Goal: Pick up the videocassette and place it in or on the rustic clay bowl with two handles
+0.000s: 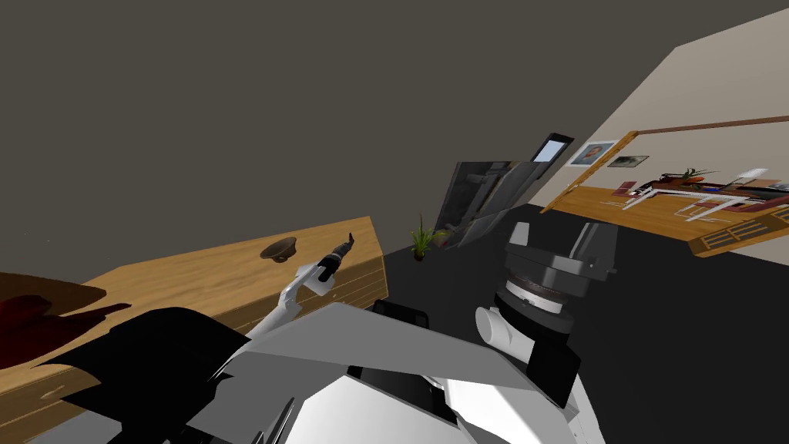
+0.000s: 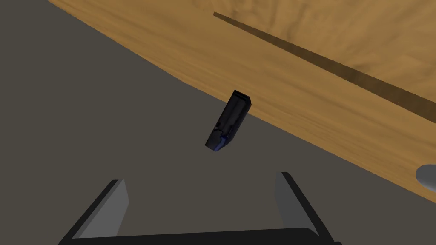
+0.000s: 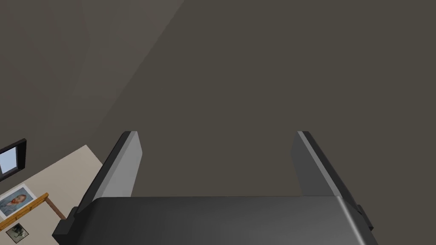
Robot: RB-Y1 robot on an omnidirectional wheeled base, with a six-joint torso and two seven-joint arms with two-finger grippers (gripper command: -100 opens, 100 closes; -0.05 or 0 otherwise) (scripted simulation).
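— Grip first. Left pincer how?
— Spread wide, holding nothing. Videocassette just ahead, in line with the gap, tilted, at the seam of wood and grey. Resting or leaning: cannot tell.
— Best way to take it?
— Roll the wrist to match that tilt, ease forward with a blade to either long side, then close. Probably thin and slick, so no nudging.
— Count?
— One videocassette, one counter, one brown bowl on it near the arm, two pincers. Right pincer likewise open, empty.
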